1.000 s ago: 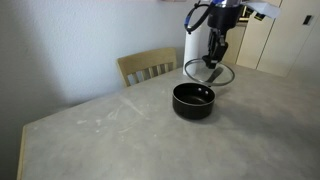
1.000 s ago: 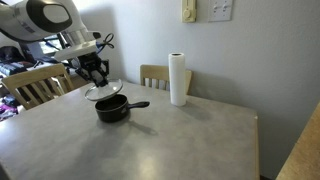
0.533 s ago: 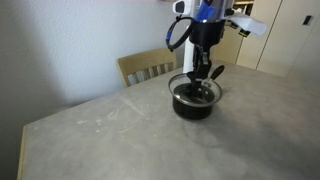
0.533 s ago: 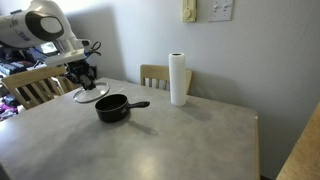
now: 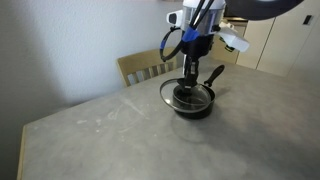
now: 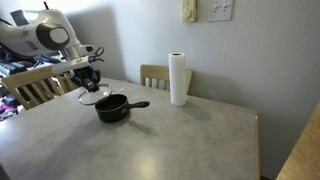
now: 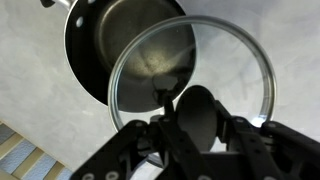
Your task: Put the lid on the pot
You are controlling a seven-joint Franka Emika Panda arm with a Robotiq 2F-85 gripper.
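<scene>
The pot (image 5: pixel 196 102) is a small black saucepan on the grey table; it also shows in the other exterior view (image 6: pixel 112 108), handle pointing toward the paper-towel roll, and in the wrist view (image 7: pixel 105 40). My gripper (image 5: pixel 190 72) (image 6: pixel 89 82) (image 7: pixel 196 118) is shut on the dark knob of the glass lid. The lid (image 7: pixel 200 55) (image 5: pixel 170 92) (image 6: pixel 92 97) hangs tilted just above the pot, offset to one side and only partly overlapping the opening.
A tall white paper-towel roll (image 6: pixel 178 79) stands at the table's back edge. Wooden chairs stand behind the table (image 5: pixel 146 66) (image 6: pixel 155 75) and at its side (image 6: pixel 35 85). The table (image 6: pixel 180 140) has open surface in front of the pot.
The gripper with the lid has swung across from beyond the pot and come lower, so the lid now hangs close over the pot's rim, offset to one side.
</scene>
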